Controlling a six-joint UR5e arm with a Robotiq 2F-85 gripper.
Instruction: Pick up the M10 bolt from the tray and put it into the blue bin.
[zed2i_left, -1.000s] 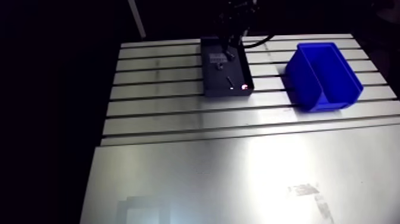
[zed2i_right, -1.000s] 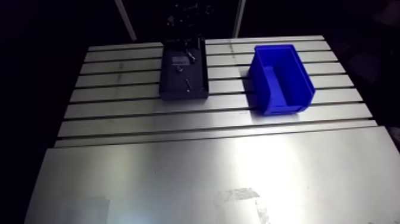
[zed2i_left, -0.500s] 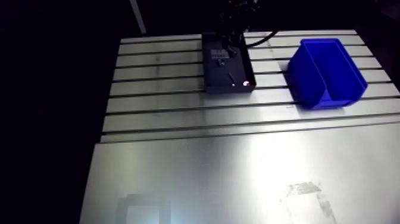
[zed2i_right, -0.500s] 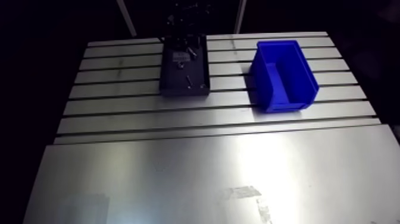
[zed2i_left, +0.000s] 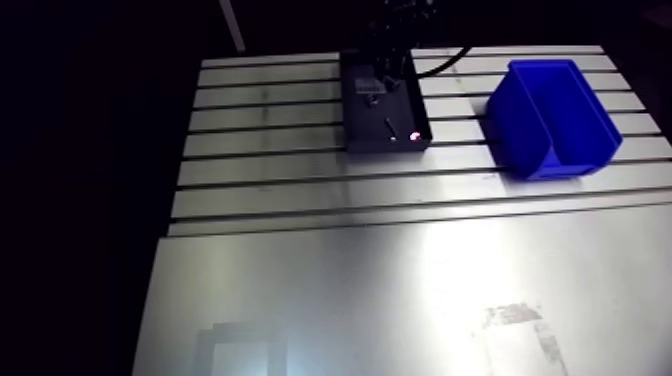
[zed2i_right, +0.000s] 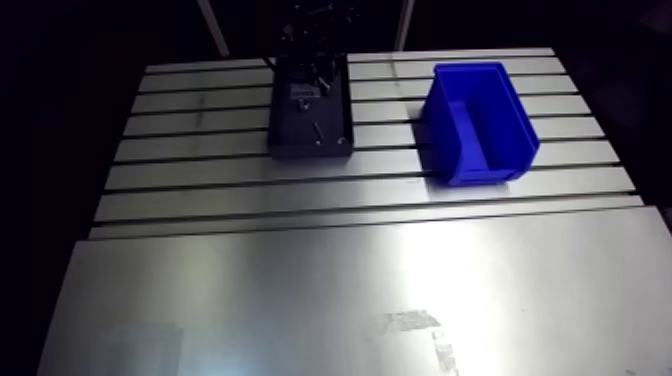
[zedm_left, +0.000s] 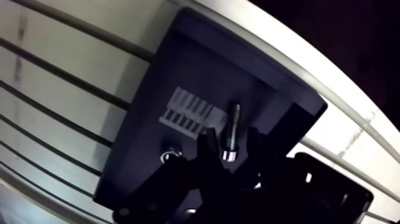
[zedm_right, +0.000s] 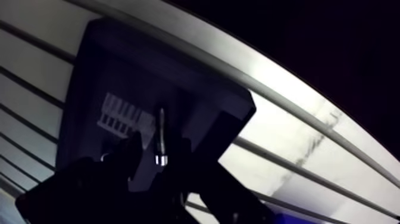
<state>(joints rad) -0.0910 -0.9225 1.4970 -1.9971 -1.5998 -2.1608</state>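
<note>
A black tray (zedm_left: 178, 77) sits at the table's far side, with a white barcode label (zedm_left: 190, 113) on its floor. In the wrist view my gripper (zedm_left: 229, 152) is low inside the tray, its dark fingers (zedm_left: 208, 149) close on either side of the head of a silver M10 bolt (zedm_left: 233, 128). The bolt's shank points away past the fingertips, beside the label. The fingers look open around the head. The blue bin (zed2i_left: 550, 115) stands to the right of the tray in the arm view, and nothing shows inside it.
Another small bolt (zed2i_left: 388, 128) lies on the near half of the tray (zed2i_left: 352, 120), beside a red light spot (zed2i_left: 413, 135). A small round part (zedm_left: 169, 156) lies beside my gripper. The slotted table (zed2i_left: 300, 190) runs into a smooth plate (zed2i_left: 400, 300) in front.
The arm view has shifted a little, so tray and bin sit slightly higher in it. My gripper stays over the tray's far half. Nothing on the table has moved.
</note>
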